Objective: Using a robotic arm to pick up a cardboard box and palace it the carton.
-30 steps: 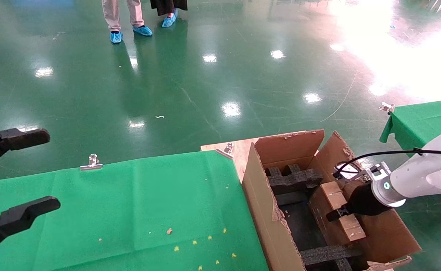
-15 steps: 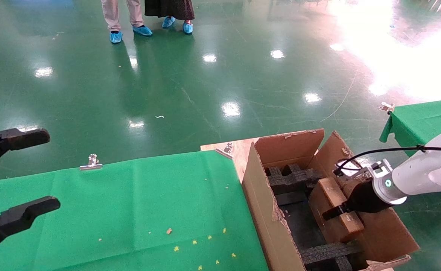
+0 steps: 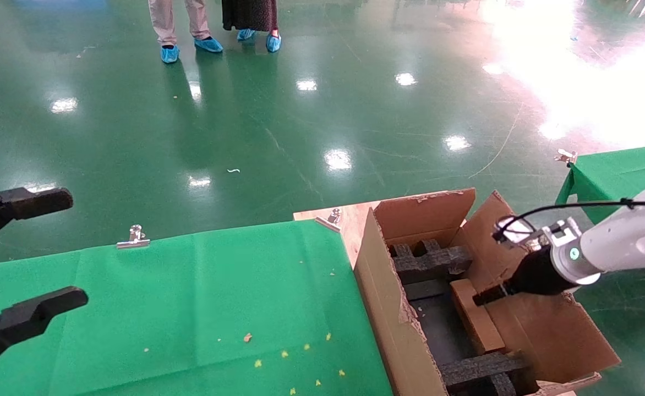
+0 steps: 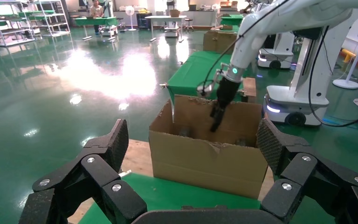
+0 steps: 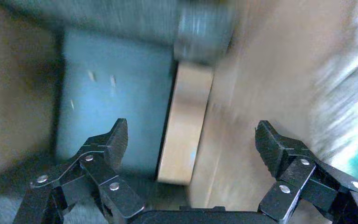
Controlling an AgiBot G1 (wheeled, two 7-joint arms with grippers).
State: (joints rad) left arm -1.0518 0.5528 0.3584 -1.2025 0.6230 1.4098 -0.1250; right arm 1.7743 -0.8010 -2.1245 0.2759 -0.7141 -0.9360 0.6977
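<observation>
Inside the carton (image 3: 380, 286) the box (image 3: 475, 323) lies against the right wall, long axis from 11 to 5 o'clock; above it, at its 1 o'clock, the right hand (image 5: 193, 140) hangs spread, empty; left hand (image 3: 20, 258) parked, spread, over the counter (image 3: 190, 308)

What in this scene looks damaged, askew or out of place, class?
The carton has ragged, torn flap edges. Inside it, the cardboard box stands on its edge, squarely along the right wall between the black foam inserts. Small crumbs litter the green cloth. The right end effector hangs open above the box.
</observation>
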